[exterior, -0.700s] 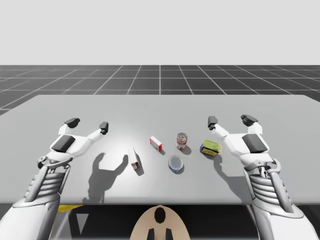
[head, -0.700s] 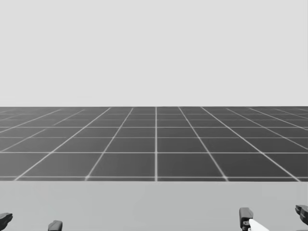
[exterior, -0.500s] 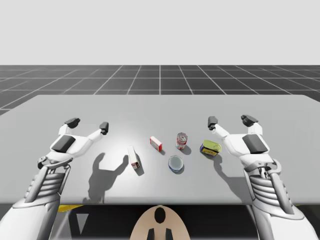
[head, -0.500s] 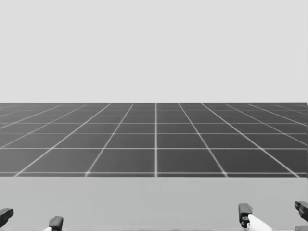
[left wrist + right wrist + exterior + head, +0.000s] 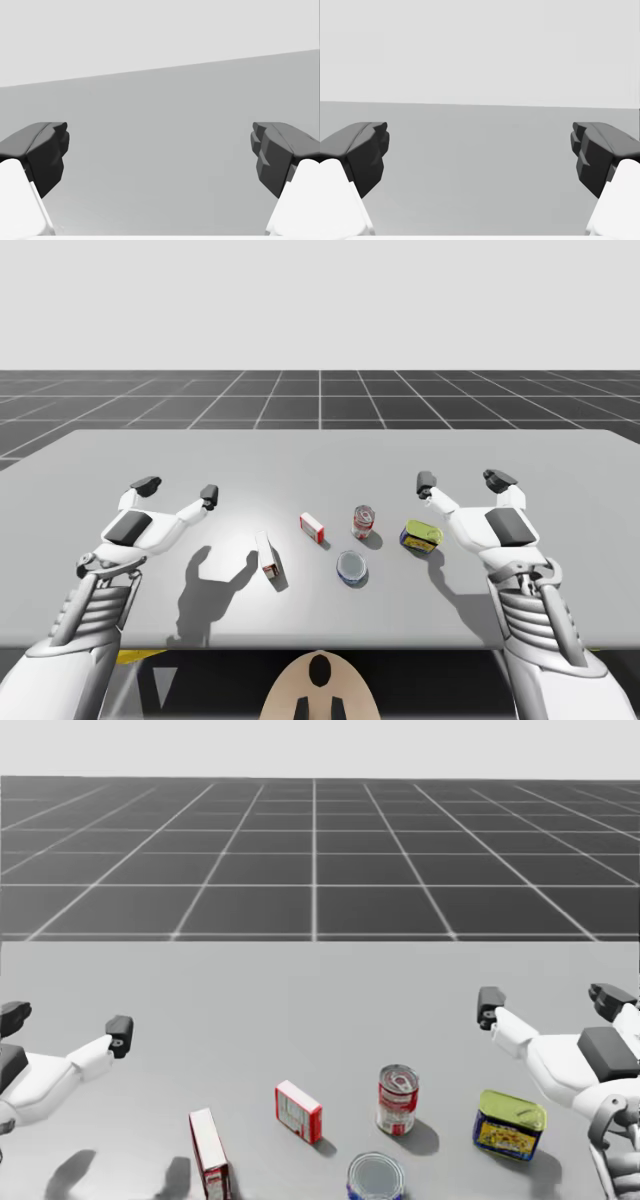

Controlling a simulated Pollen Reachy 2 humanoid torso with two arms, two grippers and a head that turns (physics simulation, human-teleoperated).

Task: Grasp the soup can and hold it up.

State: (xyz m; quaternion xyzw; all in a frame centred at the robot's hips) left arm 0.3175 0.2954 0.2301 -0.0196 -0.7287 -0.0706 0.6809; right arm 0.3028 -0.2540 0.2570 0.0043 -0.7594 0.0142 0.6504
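No grasp had been made. The soup can (image 5: 363, 522) was seen standing upright at mid-table (image 5: 320, 460). The left gripper (image 5: 177, 489) and right gripper (image 5: 461, 481) were held spread wide and empty, apart from it. Approach, closure and lift were judged outstanding.

table (image 5: 320, 455): plain grey | floor (image 5: 320, 395): dark, white grid lines | backdrop: pale grey

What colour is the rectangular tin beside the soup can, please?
Yellow top, blue sides: the tin, best in the head view.
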